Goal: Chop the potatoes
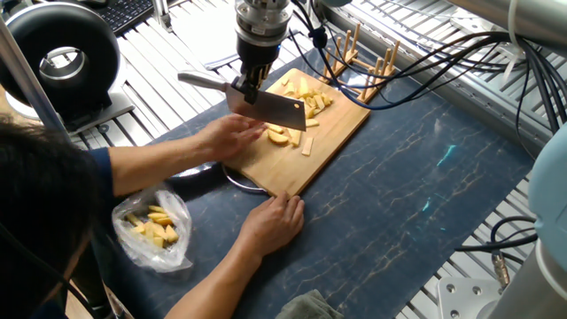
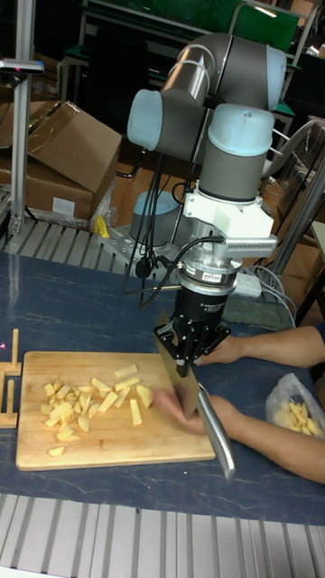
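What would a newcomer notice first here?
The cleaver held in the gripper above the board, with a person's hand right under the blade. Next, the potatoes scattered on the board's far end, and the bag at the table's near left.

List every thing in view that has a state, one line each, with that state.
gripper: shut on the cleaver, raised over the board
cleaver: held, blade off the board
potatoes: cut pieces, loose on the cutting board
cutting board: flat on the table, a hand at its near corner
person's hand: on the board beneath the blade
plastic bag: open, holding yellow pieces
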Motion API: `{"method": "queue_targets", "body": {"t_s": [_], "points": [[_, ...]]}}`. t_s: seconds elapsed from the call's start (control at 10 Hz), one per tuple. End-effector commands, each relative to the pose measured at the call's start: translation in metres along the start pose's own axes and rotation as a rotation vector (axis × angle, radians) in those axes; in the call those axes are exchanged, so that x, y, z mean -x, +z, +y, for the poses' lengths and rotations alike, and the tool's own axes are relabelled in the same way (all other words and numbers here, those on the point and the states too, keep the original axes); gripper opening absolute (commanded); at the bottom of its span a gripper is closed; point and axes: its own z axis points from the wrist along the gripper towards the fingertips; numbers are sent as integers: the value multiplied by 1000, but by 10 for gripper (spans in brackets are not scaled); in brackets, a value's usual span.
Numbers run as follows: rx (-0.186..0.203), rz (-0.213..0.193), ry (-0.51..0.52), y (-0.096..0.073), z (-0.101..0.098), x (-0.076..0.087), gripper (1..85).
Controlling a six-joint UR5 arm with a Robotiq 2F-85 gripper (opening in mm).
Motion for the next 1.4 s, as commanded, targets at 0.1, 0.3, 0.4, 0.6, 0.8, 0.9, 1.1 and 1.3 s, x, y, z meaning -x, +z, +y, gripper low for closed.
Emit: {"method": "queue_targets", "body": {"t_s": [0.1,0.3,0.4,0.6,0.8,0.9,1.1,1.3], "points": [[7,-3,-15,-2,-5,1,10],[8,-1,-3,-2,0,1,10],[10,0,-3,-2,0,0,10],[8,0,-3,-3,-1,0,10],[14,-2,-1,-5,2,1,10],[10,0,-8,-5,1,0,10],[1,3,-18,-4,-2,0,10],[-5,4,-25,-4,-4,-1,10]]}}
